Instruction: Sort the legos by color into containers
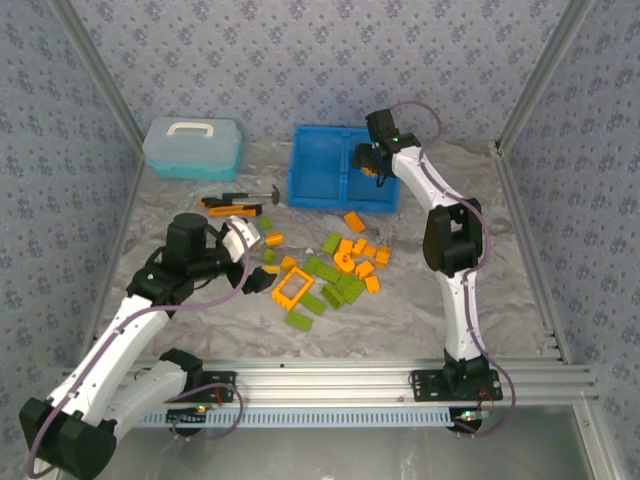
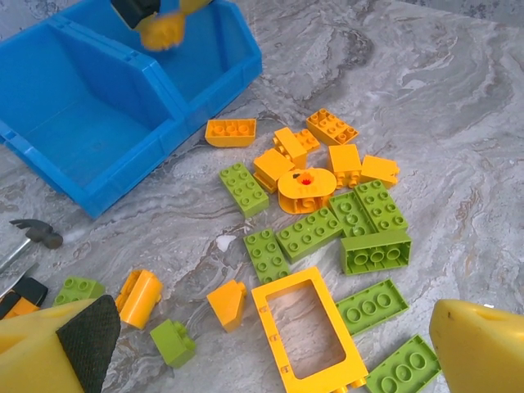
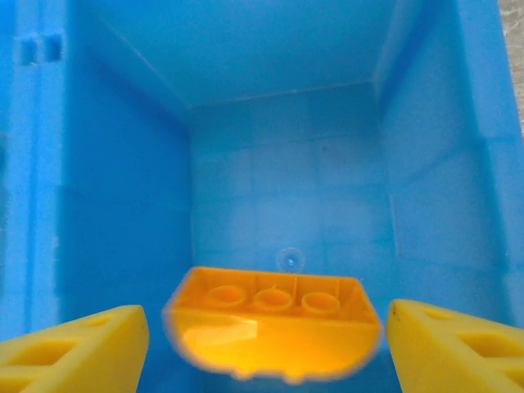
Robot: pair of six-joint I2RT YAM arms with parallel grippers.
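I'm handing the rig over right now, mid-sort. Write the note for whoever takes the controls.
Left gripper: open, holding nothing, hovering over the left side of the brick pile.
Right gripper: open above the right compartment of the bright blue plastic bin. A curved orange plastic brick sits loose between its fingers and appears to be dropping in.
Done: at most that one brick. The left compartment shows a bare floor.
Left: the lime green and orange plastic bricks, including the open orange frame, lie scattered on the grey marbled table in front of the bin.
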